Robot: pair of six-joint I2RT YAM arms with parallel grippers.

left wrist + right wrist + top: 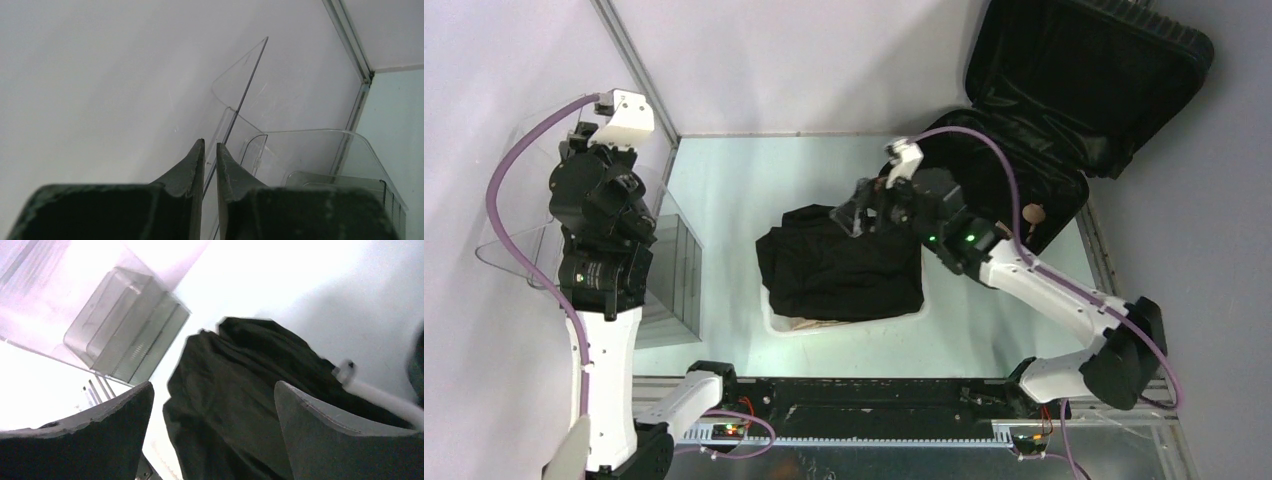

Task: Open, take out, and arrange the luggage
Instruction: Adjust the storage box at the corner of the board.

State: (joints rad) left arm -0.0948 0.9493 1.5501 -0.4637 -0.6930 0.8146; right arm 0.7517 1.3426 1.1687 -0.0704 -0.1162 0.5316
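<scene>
Hovering my right gripper (854, 215), fingers spread and empty, above the black garment (839, 265) on the white basket (844, 325), probably to arrange it; the luggage (1074, 90) lies open behind them. Whether my nearly pinched left gripper (210, 150) grips the clear panel (240, 85), I can't tell.

Black ribbed luggage (1084, 90), black garment (839, 265) left of it in a white basket (774, 318), clear bin (674, 265) further left of the luggage, pale green table (724, 190), purple cables (492, 185)

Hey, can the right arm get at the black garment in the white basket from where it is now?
Probably yes. The right gripper hangs over the black garment, jaws wide and empty, with nothing in the way. The garment lies uncovered atop the white basket.
</scene>
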